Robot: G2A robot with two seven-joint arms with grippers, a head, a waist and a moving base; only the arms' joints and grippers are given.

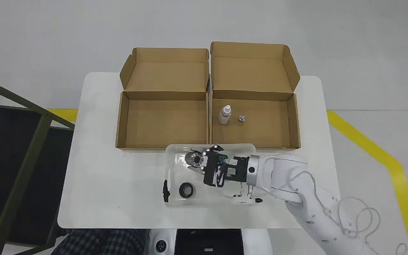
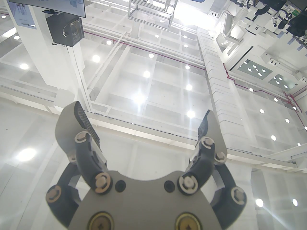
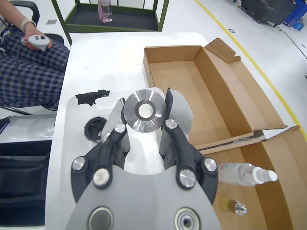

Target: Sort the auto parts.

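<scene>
Metal disc (image 3: 145,111), clamped at its rim by the right end effector (image 3: 145,100) over the white tray (image 3: 72,107), may slip from this narrow smooth hold and fall before reaching a cardboard box (image 3: 191,84).

The disc (image 3: 145,113) is bright machined metal, glossy with fine turning marks — the bearing (image 3: 94,128) is darker, duller metal. Boxes (image 3: 211,92) are matt brown cardboard. Tray (image 3: 74,113) and table (image 3: 108,56) look smooth, shiny white — the bottle (image 3: 239,172) pale plastic. Left gripper (image 2: 142,108) pads (image 2: 86,123) are black, ribbed.
</scene>
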